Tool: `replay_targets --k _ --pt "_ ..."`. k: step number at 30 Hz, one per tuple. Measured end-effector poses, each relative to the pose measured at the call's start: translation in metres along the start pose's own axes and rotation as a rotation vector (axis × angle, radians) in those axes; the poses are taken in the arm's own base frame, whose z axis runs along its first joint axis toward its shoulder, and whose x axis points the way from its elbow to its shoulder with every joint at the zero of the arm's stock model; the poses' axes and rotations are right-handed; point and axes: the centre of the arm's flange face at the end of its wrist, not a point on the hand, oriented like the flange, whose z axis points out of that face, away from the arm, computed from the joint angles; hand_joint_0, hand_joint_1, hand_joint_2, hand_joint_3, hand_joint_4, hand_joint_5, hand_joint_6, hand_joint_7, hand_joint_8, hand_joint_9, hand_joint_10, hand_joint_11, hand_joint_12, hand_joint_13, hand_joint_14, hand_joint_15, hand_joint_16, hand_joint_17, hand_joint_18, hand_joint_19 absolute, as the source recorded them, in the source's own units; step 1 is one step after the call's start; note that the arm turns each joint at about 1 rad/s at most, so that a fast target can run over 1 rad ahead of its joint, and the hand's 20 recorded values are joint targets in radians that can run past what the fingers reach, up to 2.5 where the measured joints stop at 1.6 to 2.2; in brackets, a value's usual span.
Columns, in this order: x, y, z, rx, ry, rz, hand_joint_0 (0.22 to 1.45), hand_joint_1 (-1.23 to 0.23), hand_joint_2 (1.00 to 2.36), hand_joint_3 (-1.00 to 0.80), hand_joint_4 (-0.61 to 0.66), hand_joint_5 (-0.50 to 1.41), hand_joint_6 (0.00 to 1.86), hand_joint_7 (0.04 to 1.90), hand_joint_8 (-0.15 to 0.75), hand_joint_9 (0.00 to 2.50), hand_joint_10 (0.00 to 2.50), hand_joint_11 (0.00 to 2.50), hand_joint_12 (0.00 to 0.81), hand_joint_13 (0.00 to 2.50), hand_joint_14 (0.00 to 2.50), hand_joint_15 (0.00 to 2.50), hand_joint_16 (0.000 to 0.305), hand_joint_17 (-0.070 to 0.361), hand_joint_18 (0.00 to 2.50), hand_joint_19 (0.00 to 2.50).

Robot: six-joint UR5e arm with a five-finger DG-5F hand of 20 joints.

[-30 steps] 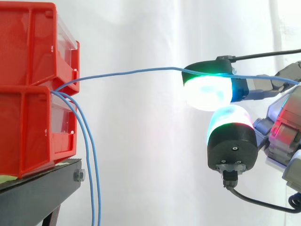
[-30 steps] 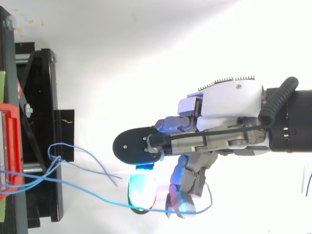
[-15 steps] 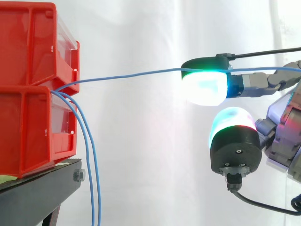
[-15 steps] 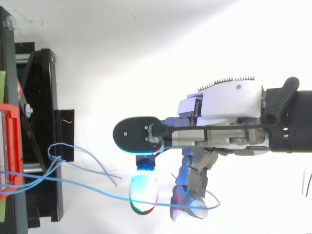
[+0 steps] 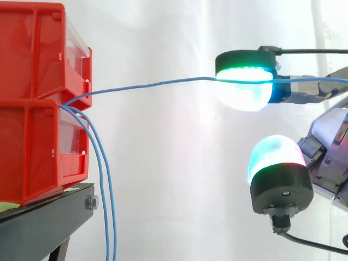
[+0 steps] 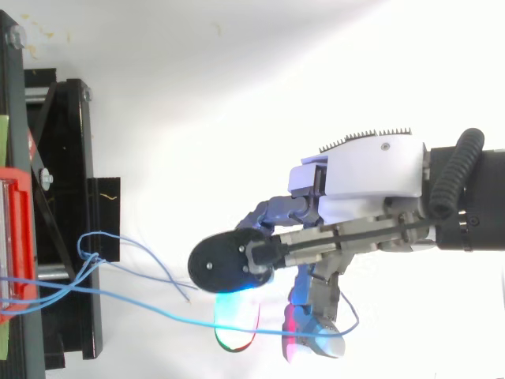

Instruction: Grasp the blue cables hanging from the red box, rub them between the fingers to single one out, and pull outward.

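Two stacked red bins (image 5: 32, 147) sit on a black stand (image 5: 43, 220) at the left. Blue cables come out between them. One blue cable (image 5: 152, 84) is stretched almost level to the right, across the upper glowing fingertip (image 5: 244, 92), and on to the right edge. In the top view this cable (image 6: 158, 309) runs over a white pad (image 6: 237, 325) into the curled fingers of the hand (image 6: 371, 170) and loops behind them. Two other cables (image 5: 104, 190) hang straight down beside the stand. The lower pad (image 5: 277, 168) stands well below the cable.
A white curtain fills the background. Loose blue cable ends (image 6: 162, 272) lie spread out from the stand (image 6: 63, 158) toward the hand. The red bin (image 6: 16, 237) is at the left edge in the top view.
The upper fingertip has risen and the lower pad has dropped and drifted right, widening the gap between them. The stretched cable stays lifted; the hanging cables have not moved.
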Motion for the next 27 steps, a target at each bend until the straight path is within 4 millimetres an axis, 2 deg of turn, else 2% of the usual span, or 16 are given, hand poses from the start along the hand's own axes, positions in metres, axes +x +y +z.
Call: replay_targets --k 6,11,17,21,27 --pt "0.0000 0.0001 0.0001 -0.001 0.000 -0.001 0.35 -0.48 1.00 -0.50 0.27 -0.20 0.86 0.85 0.431 1.52 0.01 1.00 0.538 1.13 0.02 0.58 0.076 0.170 1.06 0.49" --pt "0.0001 0.0001 0.0001 -0.001 0.001 -0.002 0.34 -0.38 1.00 -0.50 0.28 -0.20 0.86 0.82 0.437 1.55 0.01 1.00 0.544 1.14 0.02 0.58 0.077 0.173 1.07 0.49" --pt "0.0001 0.0004 -0.0002 -0.002 0.000 -0.002 0.34 -0.36 1.00 -0.50 0.28 -0.20 0.83 0.81 0.442 1.48 0.01 0.97 0.549 1.12 0.02 0.58 0.077 0.174 1.06 0.49" --pt "0.0000 0.0003 0.0001 -0.003 0.000 -0.002 0.36 -0.38 1.00 -0.50 0.27 -0.20 0.83 0.82 0.429 1.47 0.01 0.97 0.540 1.11 0.02 0.59 0.076 0.171 1.04 0.50" --pt "0.0001 0.0005 0.0001 -0.004 0.000 -0.002 0.37 -0.45 1.00 -0.50 0.28 -0.21 0.81 0.79 0.413 1.32 0.01 0.95 0.529 1.06 0.02 0.59 0.075 0.168 0.99 0.50"
